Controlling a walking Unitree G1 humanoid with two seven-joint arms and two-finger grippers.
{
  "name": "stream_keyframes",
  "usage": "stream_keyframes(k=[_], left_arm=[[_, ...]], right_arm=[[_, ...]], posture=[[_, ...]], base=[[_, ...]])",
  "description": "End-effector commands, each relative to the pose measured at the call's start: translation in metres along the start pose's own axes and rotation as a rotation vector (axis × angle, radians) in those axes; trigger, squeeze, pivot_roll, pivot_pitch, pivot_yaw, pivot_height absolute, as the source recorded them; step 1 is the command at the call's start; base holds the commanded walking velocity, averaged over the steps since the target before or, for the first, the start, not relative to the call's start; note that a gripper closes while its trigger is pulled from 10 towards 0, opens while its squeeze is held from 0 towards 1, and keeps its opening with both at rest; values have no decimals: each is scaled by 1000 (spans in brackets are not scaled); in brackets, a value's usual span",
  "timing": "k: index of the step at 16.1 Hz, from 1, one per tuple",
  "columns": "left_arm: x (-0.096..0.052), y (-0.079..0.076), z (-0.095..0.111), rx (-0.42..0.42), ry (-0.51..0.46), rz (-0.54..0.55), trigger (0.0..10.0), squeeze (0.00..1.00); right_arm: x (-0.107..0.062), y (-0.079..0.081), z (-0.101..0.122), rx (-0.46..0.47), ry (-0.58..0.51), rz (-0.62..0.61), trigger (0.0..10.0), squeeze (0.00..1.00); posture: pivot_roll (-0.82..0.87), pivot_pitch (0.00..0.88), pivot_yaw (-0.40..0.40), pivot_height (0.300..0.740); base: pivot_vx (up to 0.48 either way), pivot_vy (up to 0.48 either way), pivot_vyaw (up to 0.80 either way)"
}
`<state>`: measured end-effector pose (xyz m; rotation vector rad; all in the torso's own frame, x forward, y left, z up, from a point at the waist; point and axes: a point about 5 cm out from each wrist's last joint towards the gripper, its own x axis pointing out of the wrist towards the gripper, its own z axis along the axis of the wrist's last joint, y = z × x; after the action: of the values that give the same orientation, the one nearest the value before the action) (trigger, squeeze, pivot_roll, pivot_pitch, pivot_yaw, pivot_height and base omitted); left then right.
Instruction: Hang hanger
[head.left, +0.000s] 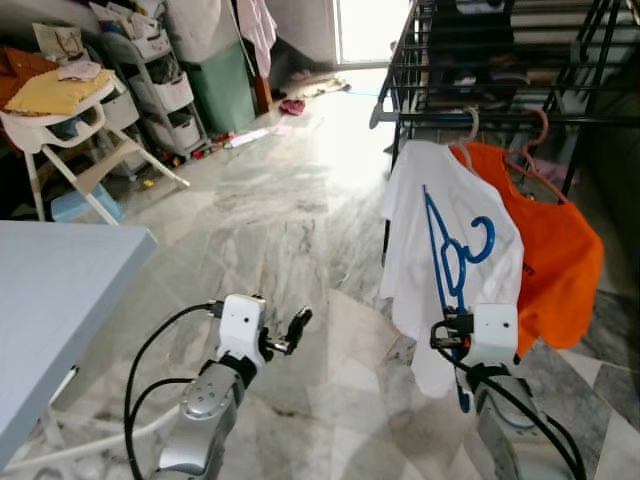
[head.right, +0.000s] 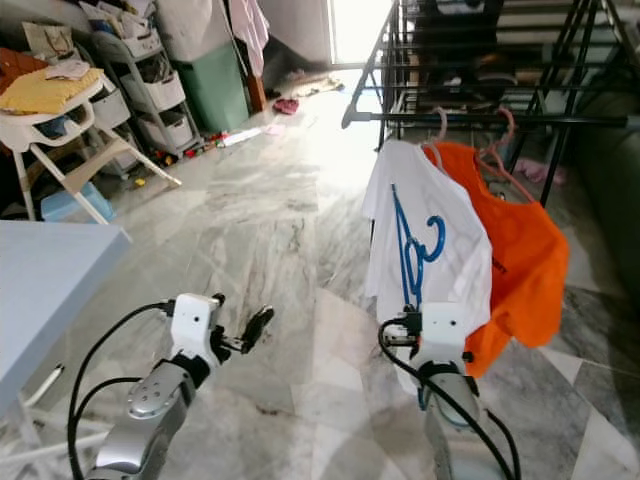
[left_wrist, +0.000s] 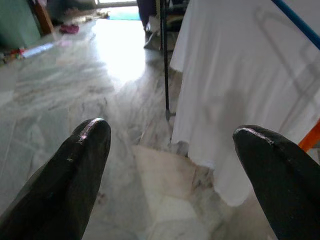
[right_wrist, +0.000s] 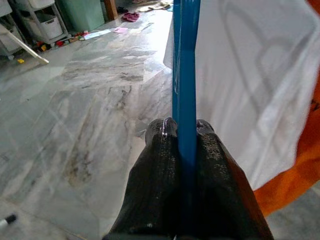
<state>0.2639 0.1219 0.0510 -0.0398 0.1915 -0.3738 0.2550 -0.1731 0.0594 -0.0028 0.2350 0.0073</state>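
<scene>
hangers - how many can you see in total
3: a blue hanger gripped in the right gripper, one hanger holding the white shirt, one holding the orange shirt. More may be hidden.

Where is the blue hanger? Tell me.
The blue hanger is clamped in the right end effector, on the robot's right, held up before the hanging white T-shirt.

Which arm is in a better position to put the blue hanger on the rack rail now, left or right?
The right. The right gripper is shut on the blue hanger, held up before the white shirt, below the rack rail. The left gripper is open, holds nothing, and is farther from the rack.
</scene>
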Motion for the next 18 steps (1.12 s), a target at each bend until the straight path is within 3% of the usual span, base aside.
stream_keyframes(k=[1, 18], left_arm=[[-1, 7, 2, 15, -1, 14, 10000, 0], [-2, 5, 0, 14, 8, -2, 10000, 0]], right_arm=[[1, 7, 5, -3, -20, 22, 10000, 0], [-5, 20, -15, -39, 108, 138, 10000, 0]], posture=[[-147, 39, 120, 740], [-142, 35, 122, 740]], base=[[289, 0, 0], [277, 0, 0]])
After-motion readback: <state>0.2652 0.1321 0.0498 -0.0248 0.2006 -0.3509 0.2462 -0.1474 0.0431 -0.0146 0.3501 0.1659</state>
